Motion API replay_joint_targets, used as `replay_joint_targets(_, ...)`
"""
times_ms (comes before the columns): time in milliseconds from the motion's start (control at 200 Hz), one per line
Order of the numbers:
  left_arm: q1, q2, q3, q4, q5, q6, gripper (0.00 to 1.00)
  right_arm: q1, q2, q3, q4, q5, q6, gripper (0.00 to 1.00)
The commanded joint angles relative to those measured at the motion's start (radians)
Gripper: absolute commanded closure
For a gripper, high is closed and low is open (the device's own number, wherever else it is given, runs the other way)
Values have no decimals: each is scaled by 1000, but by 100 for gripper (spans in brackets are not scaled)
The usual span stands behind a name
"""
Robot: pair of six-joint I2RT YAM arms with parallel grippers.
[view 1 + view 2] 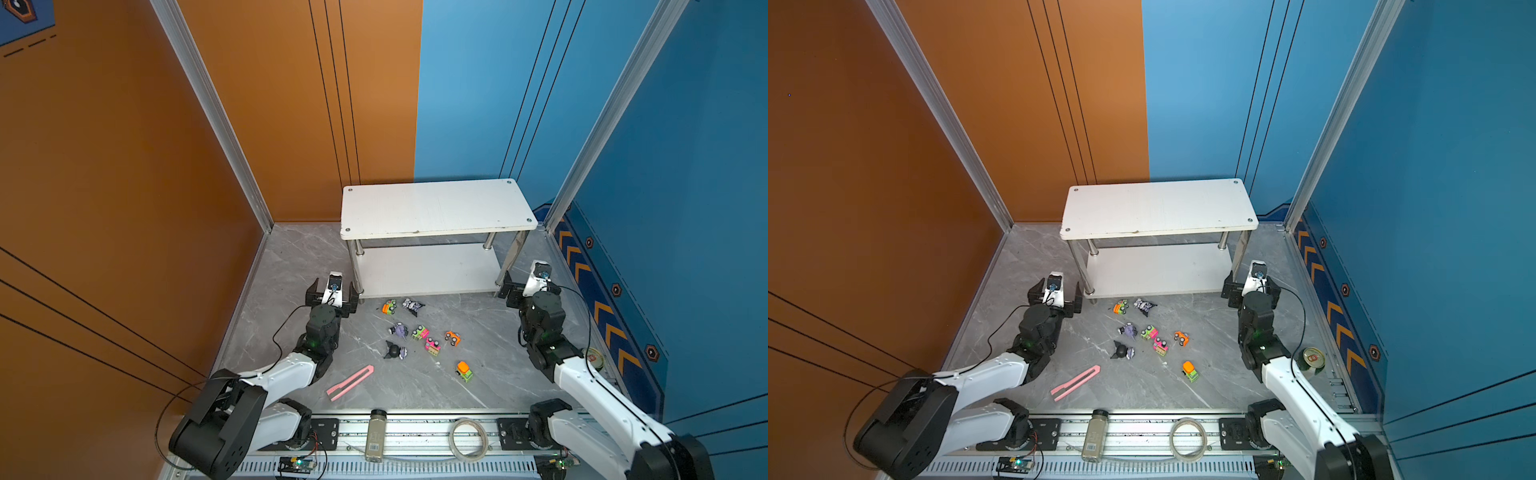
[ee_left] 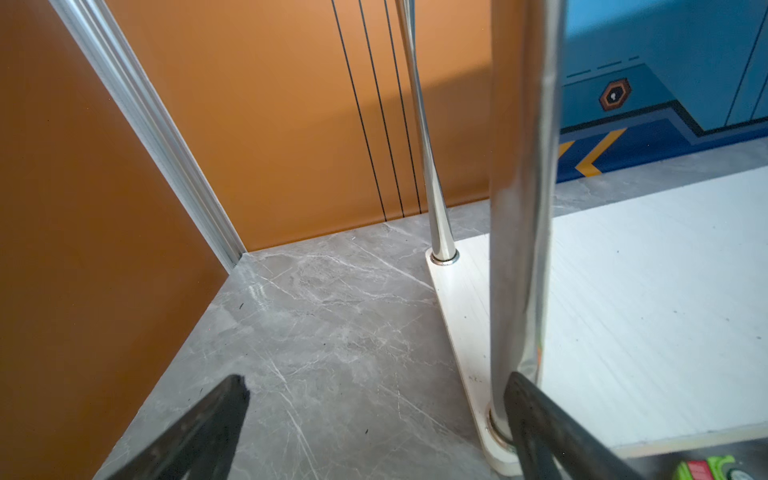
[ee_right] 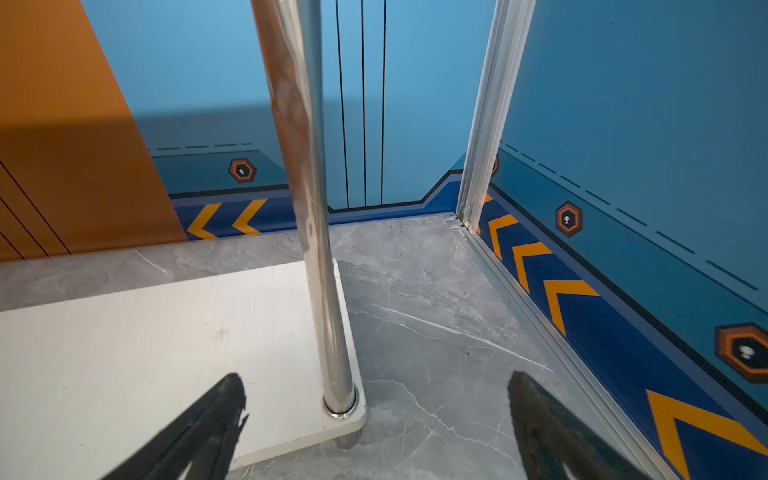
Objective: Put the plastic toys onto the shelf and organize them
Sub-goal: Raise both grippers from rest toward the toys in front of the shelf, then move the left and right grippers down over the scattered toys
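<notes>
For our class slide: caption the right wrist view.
Open right gripper faces a chrome leg at the corner of the shelf.

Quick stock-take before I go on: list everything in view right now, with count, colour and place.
shelf: one, white, two tiers on chrome legs, at the back of the table; both tiers bare.
toy cars: five, neon orange, green and pink, scattered on the table in front of the shelf.
figurines: three, purple, black and white, among the cars.
pink strip: one, pink, on the table front-left of the toys.
bottle: one, grey with black cap, lying on the front rail.
tape roll: one, pale, on the rail right of the bottle.
tin can: one, metal, at the table's right edge.
left gripper: open, empty, by the shelf's front left leg.
right gripper: open, empty, by the front right leg.
</notes>
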Motion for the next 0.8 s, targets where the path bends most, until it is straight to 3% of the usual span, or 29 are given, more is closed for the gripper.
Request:
replay_joint_targets(0,-77,-73,40,-119,-331,-154,2,70,-97,3,-272,146,57,0)
replay_joint_targets(50,-129,-145,72,-293,-481,-337,2,80,-125,12,-328,126,87,0)
replay_joint_targets(80,-152,-198,92,-436,-508,-438,2,81,-127,23,-356,106,107,0)
replay_joint_targets(125,-150,-277,106,-569,-436,-514,2,81,-116,31,-369,85,127,0)
replay_joint_targets(190,-131,-356,83,-596,-314,-532,2,79,-92,29,-341,29,140,0)
replay_joint_targets(305,-121,-402,107,-698,-221,-561,2,73,-21,21,-249,-13,158,6)
replay_joint_targets(461,-143,-288,197,-777,-76,-556,1,20,68,59,-231,-89,182,9)
replay_joint_targets(776,-172,46,387,-731,-26,-506,13,-64,244,175,-198,-209,189,21)
replay_joint_targets(796,-168,61,400,-728,-25,-501,18,-64,256,183,-194,-210,187,22)
